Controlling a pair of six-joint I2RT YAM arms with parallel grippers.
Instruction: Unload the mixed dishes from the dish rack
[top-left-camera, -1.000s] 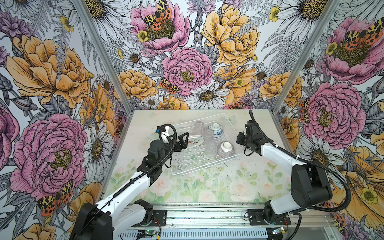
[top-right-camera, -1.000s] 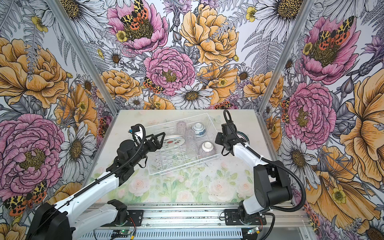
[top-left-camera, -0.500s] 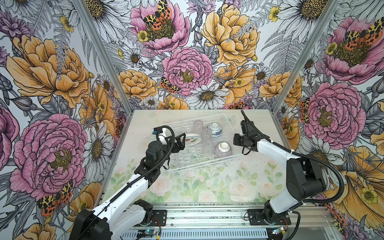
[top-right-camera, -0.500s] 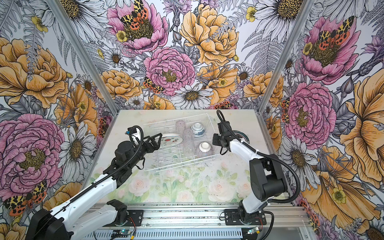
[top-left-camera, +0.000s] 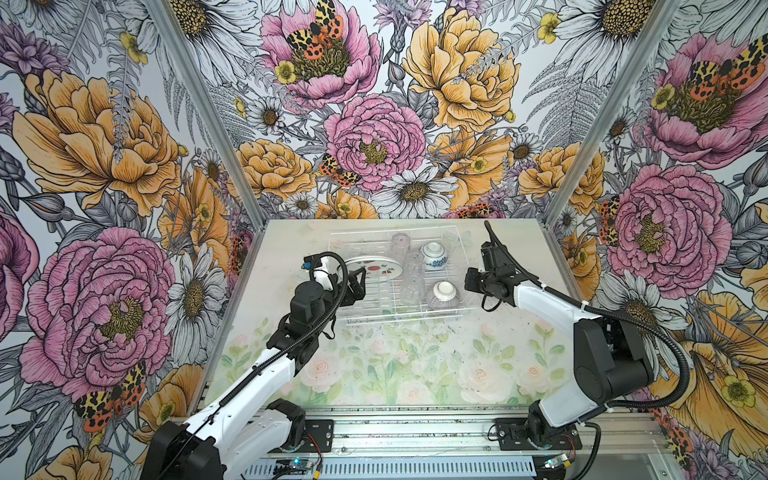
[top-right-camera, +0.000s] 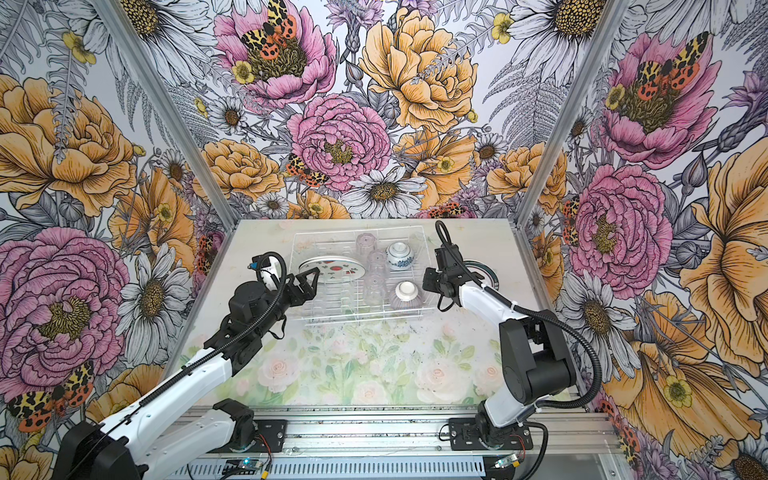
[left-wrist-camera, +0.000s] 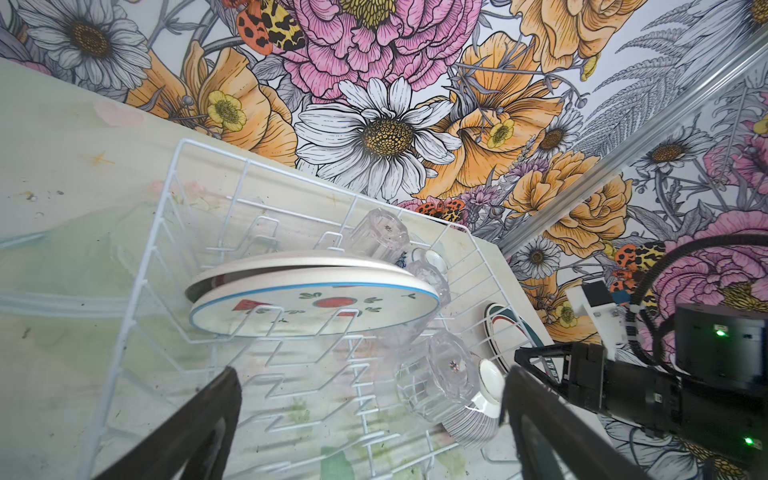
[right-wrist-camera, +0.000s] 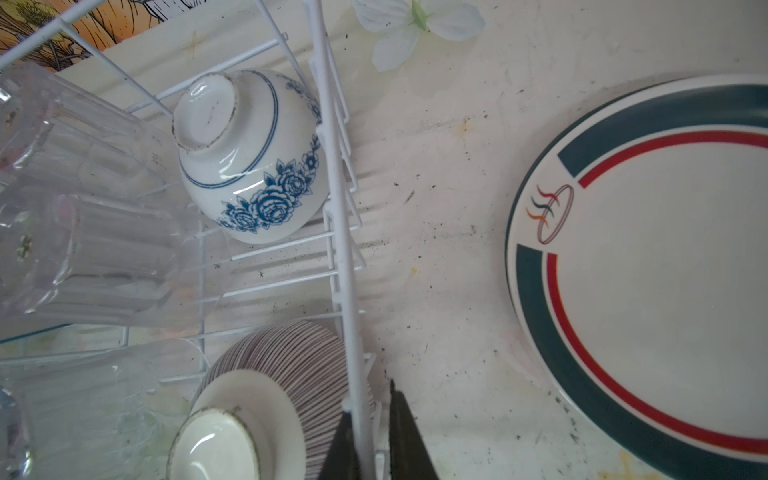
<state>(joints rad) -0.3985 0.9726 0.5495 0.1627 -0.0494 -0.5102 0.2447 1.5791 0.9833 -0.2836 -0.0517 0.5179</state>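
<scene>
The dish rack (top-left-camera: 349, 245) is located mid-desk toward the far edge. Loaded in it:
- the watermelon-print plate (left-wrist-camera: 311, 307), leaned in the slots on the left-edge side
- three clear tumblers (top-left-camera: 411, 274), lined down the middle
- the blue-and-white floral bowl (right-wrist-camera: 249, 158) and the ribbed bowl (right-wrist-camera: 282, 374), both foot-up on the right-edge side

The teal-and-red-rimmed plate (right-wrist-camera: 644, 270) is laid flat on the desk (top-left-camera: 415, 374), between the rack and the right edge, apart from the rack.

The jaws of the left gripper (left-wrist-camera: 370, 374) are spread wide with nothing held, over the slots just short of the watermelon plate. The right gripper (right-wrist-camera: 368, 415) is closed on the rack's right rim wire beside the ribbed bowl, and the wire is pinched between its jaws.

Markings: a small logo (right-wrist-camera: 552, 212) is found on the teal plate's rim. It is an oval ring with three wavy strokes, and its lettering cannot be made out. White print (left-wrist-camera: 550, 365) is seen on the right gripper body, too small to be read.

Surface: a pale rose-and-leaf print, scuffed and peppered with dark specks and yellowish stains.

Enclosure: the walls (top-left-camera: 374, 124) are papered with oversized pink and orange blooms, daisies and spotted moths. Aluminium posts (top-left-camera: 210, 112) are set at the far corners. The arm bases (top-left-camera: 536, 432) are bolted to a rail (top-left-camera: 415, 436) along the near edge.
</scene>
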